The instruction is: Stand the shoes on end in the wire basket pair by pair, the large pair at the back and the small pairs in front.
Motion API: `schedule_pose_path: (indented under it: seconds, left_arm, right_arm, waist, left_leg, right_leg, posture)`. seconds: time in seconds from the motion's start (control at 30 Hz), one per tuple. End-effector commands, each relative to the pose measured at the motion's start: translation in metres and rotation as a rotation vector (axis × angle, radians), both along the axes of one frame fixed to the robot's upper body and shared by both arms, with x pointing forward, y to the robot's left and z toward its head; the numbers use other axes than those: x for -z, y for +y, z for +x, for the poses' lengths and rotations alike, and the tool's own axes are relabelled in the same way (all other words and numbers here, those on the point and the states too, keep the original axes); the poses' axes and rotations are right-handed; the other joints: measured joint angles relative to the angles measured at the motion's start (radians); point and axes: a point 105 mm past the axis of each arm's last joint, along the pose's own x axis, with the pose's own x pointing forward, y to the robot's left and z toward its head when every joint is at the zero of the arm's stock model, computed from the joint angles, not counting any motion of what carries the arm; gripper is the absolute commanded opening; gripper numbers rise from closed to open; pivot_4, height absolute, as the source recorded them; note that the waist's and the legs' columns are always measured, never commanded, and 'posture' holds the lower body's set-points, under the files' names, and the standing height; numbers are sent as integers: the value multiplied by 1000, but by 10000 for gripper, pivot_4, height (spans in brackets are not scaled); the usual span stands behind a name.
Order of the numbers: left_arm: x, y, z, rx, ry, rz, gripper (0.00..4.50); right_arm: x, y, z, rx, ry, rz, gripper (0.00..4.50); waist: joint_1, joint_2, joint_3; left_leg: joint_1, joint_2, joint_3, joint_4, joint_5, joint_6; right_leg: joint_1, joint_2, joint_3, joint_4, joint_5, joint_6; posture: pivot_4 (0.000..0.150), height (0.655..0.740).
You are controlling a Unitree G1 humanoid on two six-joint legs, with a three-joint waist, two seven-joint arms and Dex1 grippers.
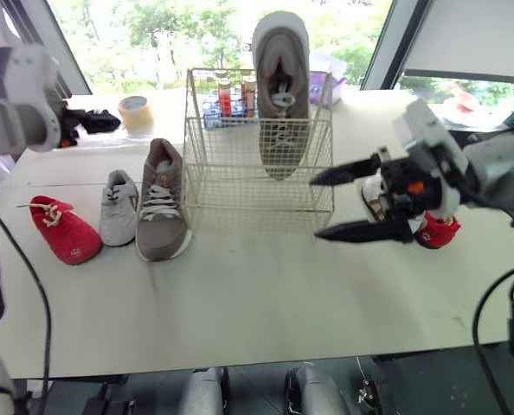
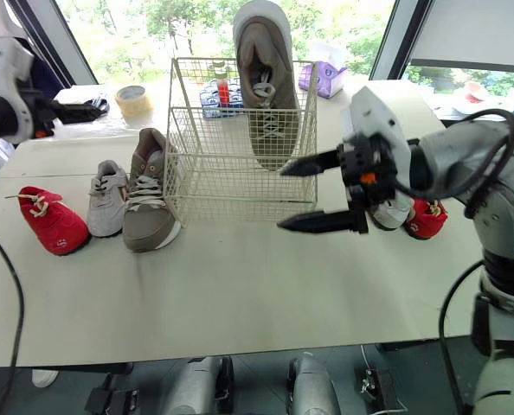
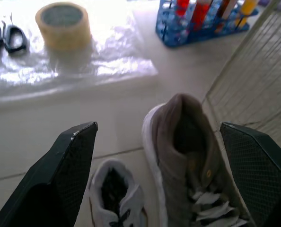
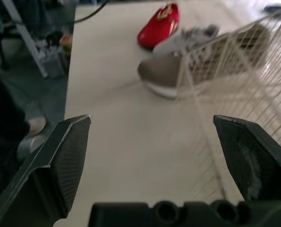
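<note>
**While one big shoe stands alone, its mate should go in next**

Since the table (image 1: 257,303) is wide and the basket (image 1: 231,173) sits toward its far side, I judge that reach matters most here. One tan shoe (image 1: 280,95) stands toe-down at the back of the basket, with its heel above the rim and its laces facing me. Its mate (image 1: 160,203) lies flat on the table just left of the basket. A small white shoe (image 1: 118,207) lies beside the mate, and a small red shoe (image 1: 62,229) lies further left. A second white shoe (image 2: 394,212) and a second red shoe (image 2: 428,218) lie to the right of the basket, behind my right claw (image 2: 281,199). That claw hangs wide open and empty near the basket's front right corner. My left claw (image 3: 158,126) is also spread open and empty, looking down on the mate's heel.

I would pinch the mate across its heel collar with the left claw, since that looks like the stiffest part. Then I would lift it well clear of the rim and lower it toe first beside the tan shoe, facing the same way. I must not nudge the standing shoe as it goes in. I would keep the right claw off the wire and leave the front of the basket free for the small pairs.
</note>
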Motion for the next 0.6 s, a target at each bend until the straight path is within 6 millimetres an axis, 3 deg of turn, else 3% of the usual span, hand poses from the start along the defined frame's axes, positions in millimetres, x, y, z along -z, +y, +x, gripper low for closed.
schedule_pose_path:
  seconds: [0.03,0.27,0.43,0.6]
  left_arm:
    - [3,2,13,2,44,51,42578]
    - [30,-22,33,55,115,153,42578]
    - [64,-26,40,53,172,285,42578]
    - [72,-36,46,61,146,287,18270]
  right_arm:
    - [3,1,-13,-17,-41,-52,44969]
    - [14,3,-16,47,-72,-38,44969]
    - [13,4,-18,110,-97,11,44969]
    - [14,4,-21,166,-113,36,45000]
  waist:
    - [-4,-4,0]
    - [-12,-6,1]
    - [-6,-7,1]
    - [-5,-7,0]
  left_leg:
    - [-3,0,0,0,1,-1]
    - [-8,0,1,0,1,-2]
    - [-8,0,1,1,1,-2]
    - [-8,0,1,2,1,-1]
  right_leg:
    - [-2,0,0,0,0,0]
    - [-7,0,1,0,0,1]
    - [-7,0,1,0,0,1]
    - [-6,-1,1,0,0,1]
  posture:
    - [1500,6938]
    - [1500,6938]
    - [1500,6938]
    - [1500,6938]
